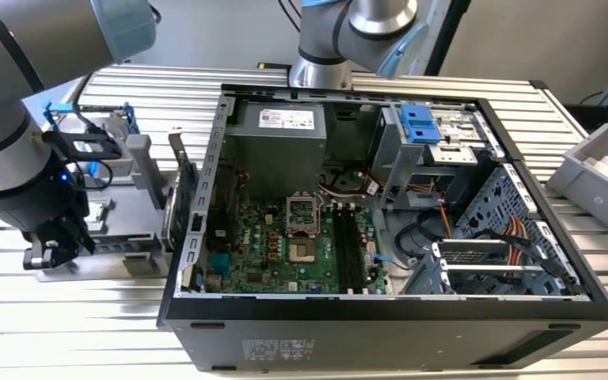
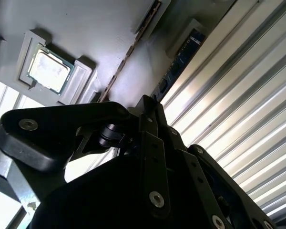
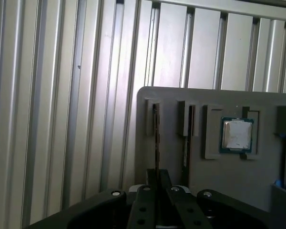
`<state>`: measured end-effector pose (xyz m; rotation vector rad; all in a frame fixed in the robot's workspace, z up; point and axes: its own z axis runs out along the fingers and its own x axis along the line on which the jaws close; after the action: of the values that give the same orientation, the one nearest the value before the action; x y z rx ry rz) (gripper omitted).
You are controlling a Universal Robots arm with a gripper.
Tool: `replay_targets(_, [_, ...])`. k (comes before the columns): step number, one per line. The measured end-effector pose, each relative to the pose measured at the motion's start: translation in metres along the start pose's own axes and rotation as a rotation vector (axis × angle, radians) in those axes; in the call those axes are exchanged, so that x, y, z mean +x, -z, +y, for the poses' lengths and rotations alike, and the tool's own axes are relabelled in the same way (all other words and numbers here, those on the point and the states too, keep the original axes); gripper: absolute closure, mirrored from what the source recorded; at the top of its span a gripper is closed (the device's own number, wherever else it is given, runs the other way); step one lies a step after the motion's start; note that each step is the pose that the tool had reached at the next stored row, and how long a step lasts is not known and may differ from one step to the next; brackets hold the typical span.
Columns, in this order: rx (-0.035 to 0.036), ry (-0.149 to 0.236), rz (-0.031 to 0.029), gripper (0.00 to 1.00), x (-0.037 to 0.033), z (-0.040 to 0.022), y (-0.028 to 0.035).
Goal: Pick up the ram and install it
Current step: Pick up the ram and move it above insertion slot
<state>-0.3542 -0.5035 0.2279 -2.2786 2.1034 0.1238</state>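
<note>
- The gripper (image 3: pixel 157 174) hung low over the grey holder block (image 3: pixel 238 186). Its fingers (image 3: pixel 151 181) stood at a narrow slit with the ram (image 3: pixel 156 138) between them, so I judged it clenched on the stick rather than released.
- The ram stood on edge in the slot nearest the holder's edge, directly under the gripper. Its long axis ran along that slot, and its visible length reached out from the gripper toward the holder's rim.
- A second stick (image 3: pixel 187 138) stood in the holder's next slot, parallel and just beside. A processor chip (image 3: pixel 237 134) lay flat in a pocket further in.
- The holder rested on a ribbed aluminium table (image 3: pixel 62 119). A straight lift out of the slot looked unobstructed, though the neighbouring stick left little sideways margin.
- The open computer case (image 1: pixel 389 332) lay to the exterior view's right of the holder. Its long black memory slots (image 1: pixel 348 245) appeared unfilled.
</note>
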Motion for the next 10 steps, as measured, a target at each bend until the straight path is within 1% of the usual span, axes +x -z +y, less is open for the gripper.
replay_targets(10, [-0.0001, 0.000, 0.0000, 1.00, -0.0014, 0.0005, 0.0163])
